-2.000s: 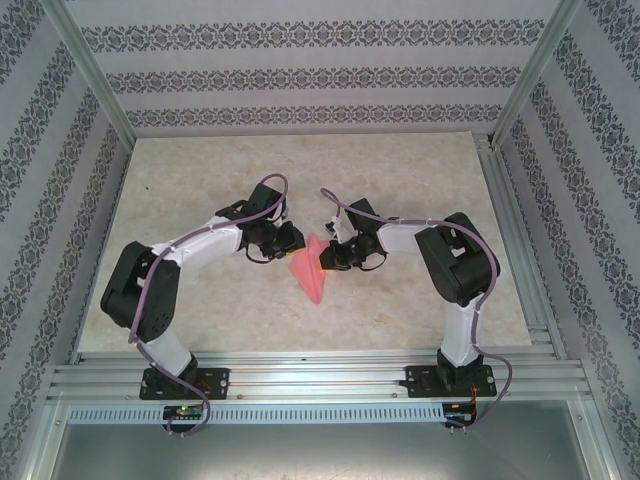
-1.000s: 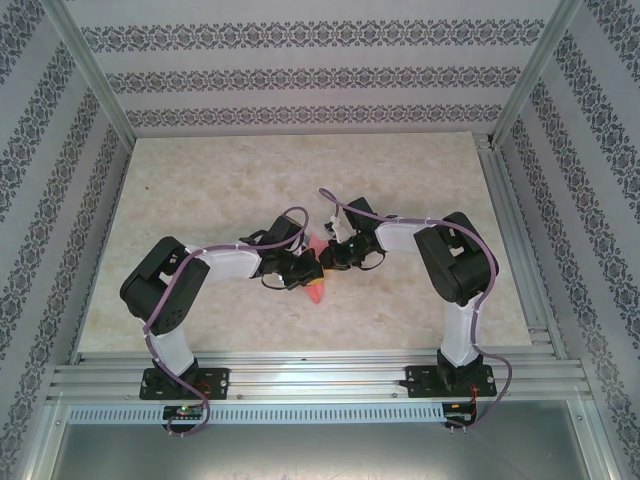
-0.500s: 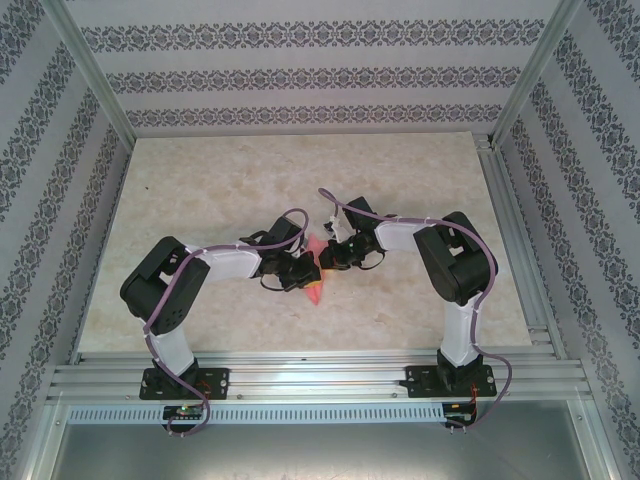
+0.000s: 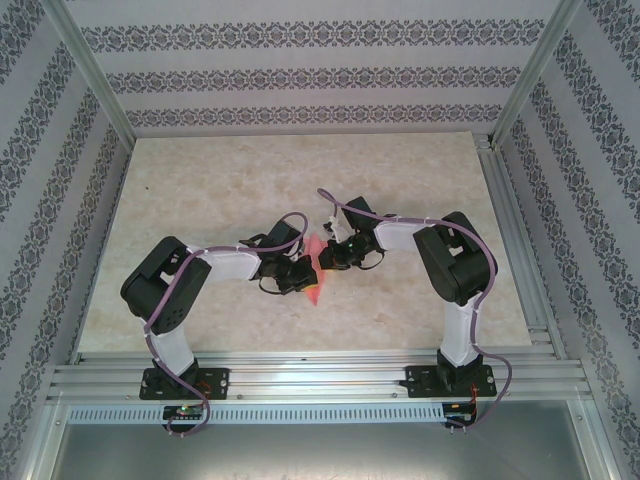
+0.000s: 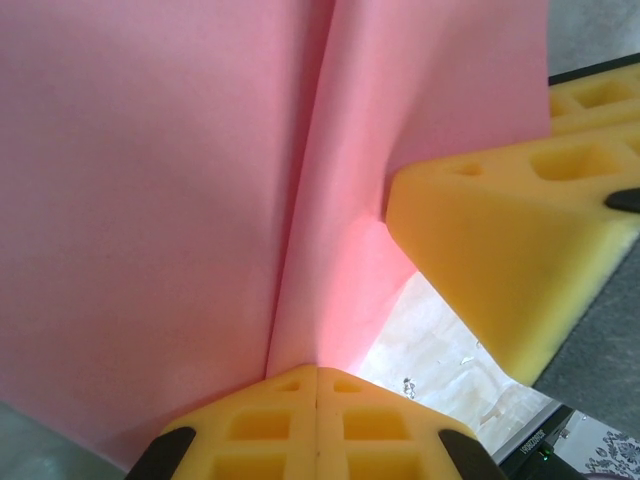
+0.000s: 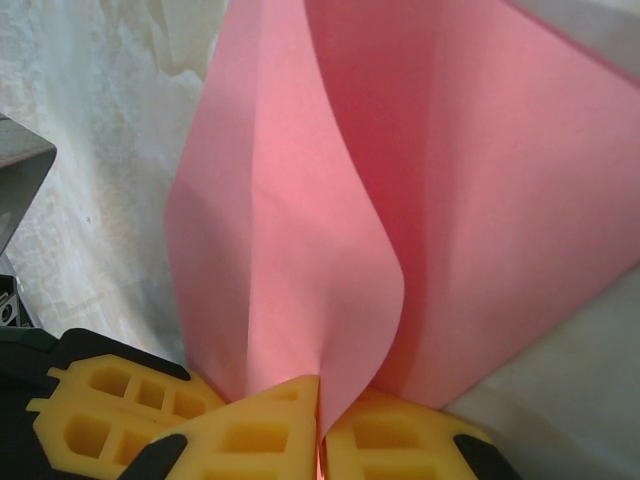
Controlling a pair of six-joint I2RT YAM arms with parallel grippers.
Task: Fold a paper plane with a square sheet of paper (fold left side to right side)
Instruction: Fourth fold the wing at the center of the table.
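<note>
The pink paper [image 4: 314, 252] sits over the middle of the table [image 4: 200, 180], caught where the two wrists meet. From above it looks like a narrow pointed shape. Its long axis runs far to near with the tip toward the near edge, though the arms cover so much of it that I cannot be sure of the outline.

The left gripper [image 5: 317, 372] has its yellow pads pressed fully together on the paper's edge, right at the foot of a crease [image 5: 300, 230] that climbs up the sheet. Pink panels spread to either side of that crease. The right gripper [image 6: 320, 395] is also pinched tight on the paper, and two layers curl up and apart from its pinch like an opening cone. (In the left wrist view, one of the right gripper's fingers [image 5: 500, 240] presses against the sheet from the right.)

Both tools therefore grip the same piece. The left one comes from the left and slightly nearer, the right one from the right and slightly farther, and the crease runs between them.

As I judge it, folding left onto right depends on that crease acting as the hinge. The left panel lies on the left arm's side, so that arm is placed to carry it across toward the right gripper, which would serve best as the anchor.
</note>
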